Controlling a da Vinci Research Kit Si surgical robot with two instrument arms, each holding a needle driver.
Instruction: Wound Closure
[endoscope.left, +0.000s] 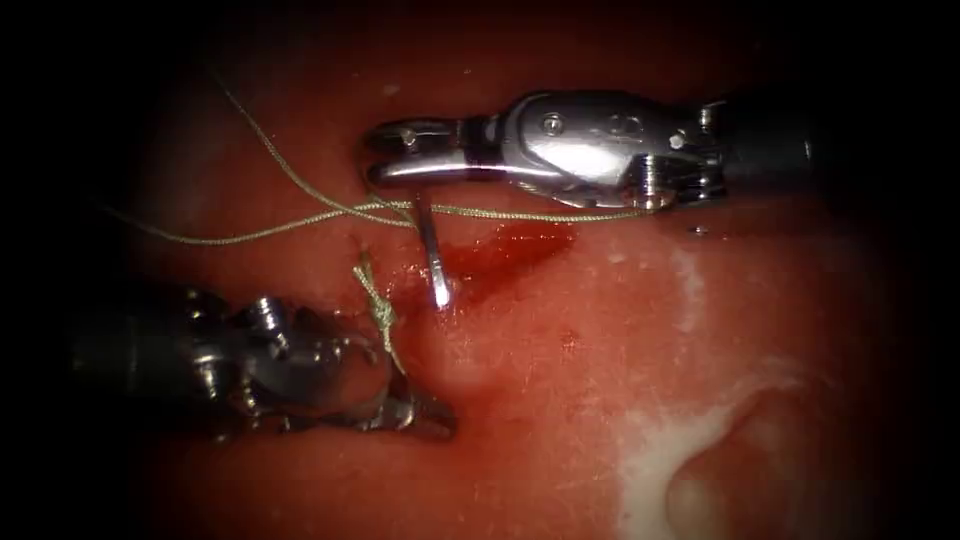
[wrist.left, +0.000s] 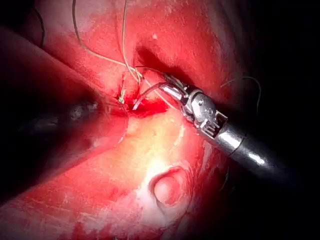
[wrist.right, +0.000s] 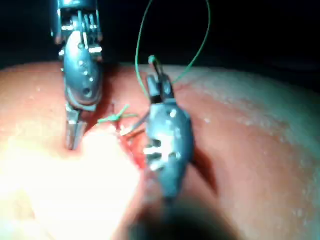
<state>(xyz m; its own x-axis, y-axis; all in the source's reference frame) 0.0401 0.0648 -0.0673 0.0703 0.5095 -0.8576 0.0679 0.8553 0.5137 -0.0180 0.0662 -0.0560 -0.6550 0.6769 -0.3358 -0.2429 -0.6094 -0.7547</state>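
Covering most of the endoscope view, the tissue (endoscope.left: 620, 330) shows a pale patch at near right and a pool of red fluid (endoscope.left: 500, 255) along the cut, near centre. The right arm's tool (endoscope.left: 400, 155) reaches in from the right on the far side, its fingers closed on the needle (endoscope.left: 432, 255) at the upper end of the visible curve. The needle hangs down from that grip toward the cut, its bright lower end at the edge of the red fluid; whether the tip has entered the tissue cannot be told. The left arm's tool (endoscope.left: 425, 415) lies low at near left, fingers narrow, touching the tissue surface and holding nothing visible. Thread (endoscope.left: 300, 215) trails leftward from beneath the right tool. A knotted stitch (endoscope.left: 378, 305) sits left of the needle.
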